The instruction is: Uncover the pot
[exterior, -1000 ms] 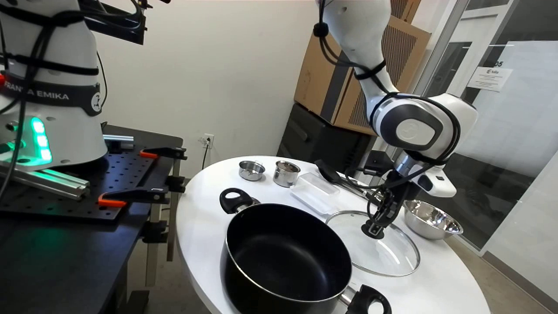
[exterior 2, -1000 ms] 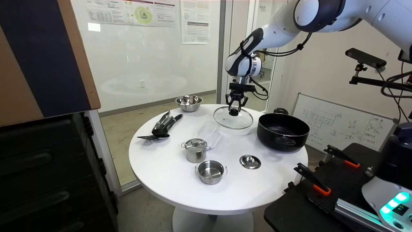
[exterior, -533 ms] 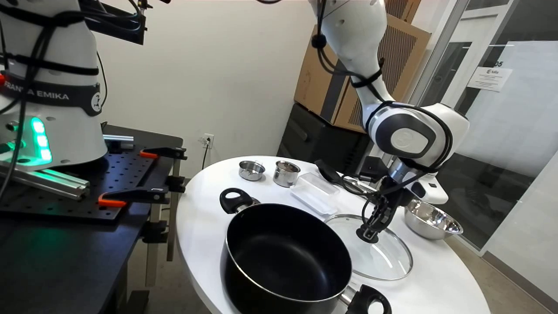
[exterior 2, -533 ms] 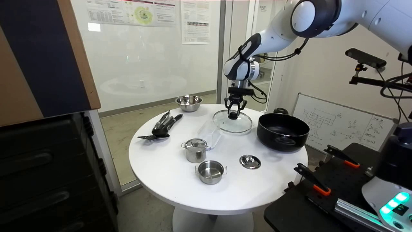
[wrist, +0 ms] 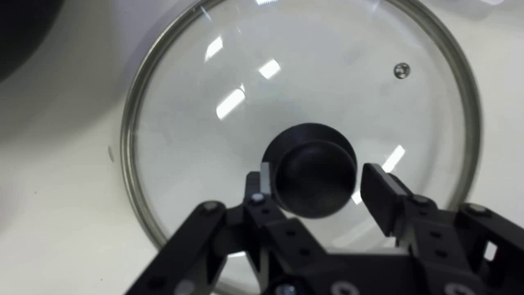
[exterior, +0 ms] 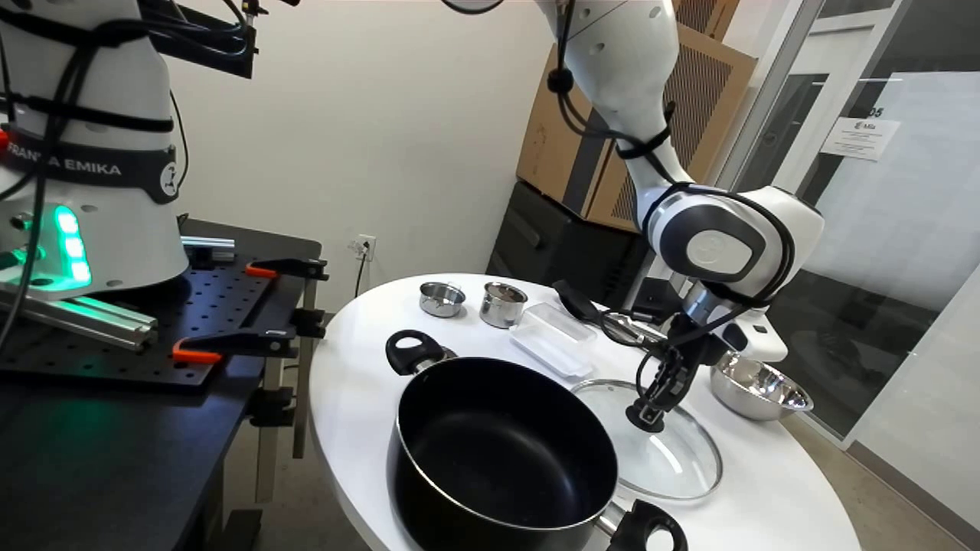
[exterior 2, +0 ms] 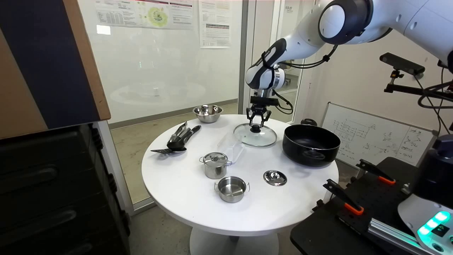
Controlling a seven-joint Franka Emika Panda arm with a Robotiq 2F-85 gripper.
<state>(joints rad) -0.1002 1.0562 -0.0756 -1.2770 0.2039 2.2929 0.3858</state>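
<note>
The large black pot [exterior: 505, 444] stands uncovered on the white table; it also shows in an exterior view [exterior 2: 308, 150] and at the corner of the wrist view [wrist: 24, 32]. The round glass lid [exterior: 681, 463] with a steel rim lies on the table beside the pot, also seen in an exterior view [exterior 2: 265, 140] and the wrist view [wrist: 184, 135]. My gripper [wrist: 316, 174] is open over the lid's black knob [wrist: 315, 184]. One finger is close beside the knob; a gap shows at the other. In an exterior view the gripper [exterior 2: 256, 124] points straight down.
A steel bowl [exterior 2: 208, 114] stands near the far table edge. A clear plastic container [exterior 2: 233, 148] lies near the lid. Black utensils [exterior 2: 178, 141], a small lidded steel pot [exterior 2: 216, 168], a small open pot [exterior 2: 231, 191] and a small steel lid [exterior 2: 275, 177] are on the table.
My gripper and the glass lid have come down and shifted slightly, and the lid now rests on the table. The fingers have opened from the knob. The pot has not moved.
</note>
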